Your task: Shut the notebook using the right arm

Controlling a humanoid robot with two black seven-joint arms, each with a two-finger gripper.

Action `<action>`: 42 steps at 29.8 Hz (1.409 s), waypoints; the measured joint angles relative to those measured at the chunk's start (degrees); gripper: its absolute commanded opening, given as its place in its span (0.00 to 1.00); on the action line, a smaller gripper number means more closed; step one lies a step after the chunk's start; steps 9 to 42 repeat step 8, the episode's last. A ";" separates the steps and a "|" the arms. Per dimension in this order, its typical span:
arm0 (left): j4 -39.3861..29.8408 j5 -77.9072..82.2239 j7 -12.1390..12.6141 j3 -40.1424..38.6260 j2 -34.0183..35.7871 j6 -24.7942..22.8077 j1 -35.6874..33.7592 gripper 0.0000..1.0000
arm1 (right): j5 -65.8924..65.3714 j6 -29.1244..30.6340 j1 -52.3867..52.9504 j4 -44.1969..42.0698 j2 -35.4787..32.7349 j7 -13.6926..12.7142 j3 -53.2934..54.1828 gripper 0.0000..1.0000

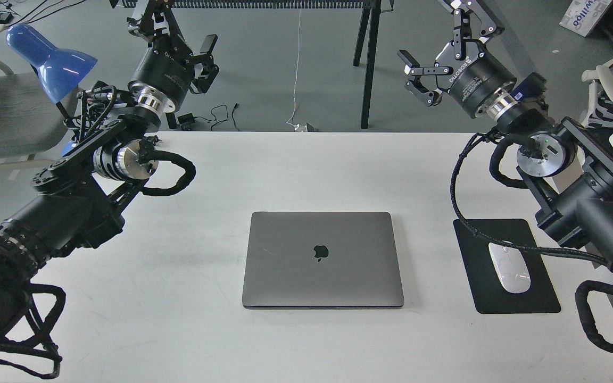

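The notebook (pixel 322 259) is a space-grey laptop lying flat in the middle of the white table (pixel 306 170). Its lid is down with the dark apple logo facing up. My right arm (pixel 578 197) comes in from the right. Its gripper (pixel 437 37) is raised beyond the table's far edge, well up and to the right of the notebook, open and empty. My left gripper (pixel 176 29) is raised at the far left near the blue lamp (pixel 51 53), open and empty.
A black mouse pad (pixel 530 290) with a white mouse (pixel 510 266) lies right of the notebook, under the right arm's cable (pixel 461 202). A grey chair (pixel 3 111) stands at the left. A black table leg (pixel 369 64) stands behind the table.
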 measured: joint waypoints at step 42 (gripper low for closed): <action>0.00 0.00 0.00 0.00 0.00 0.00 0.00 1.00 | -0.07 0.00 0.31 -0.78 0.68 0.00 -0.43 1.00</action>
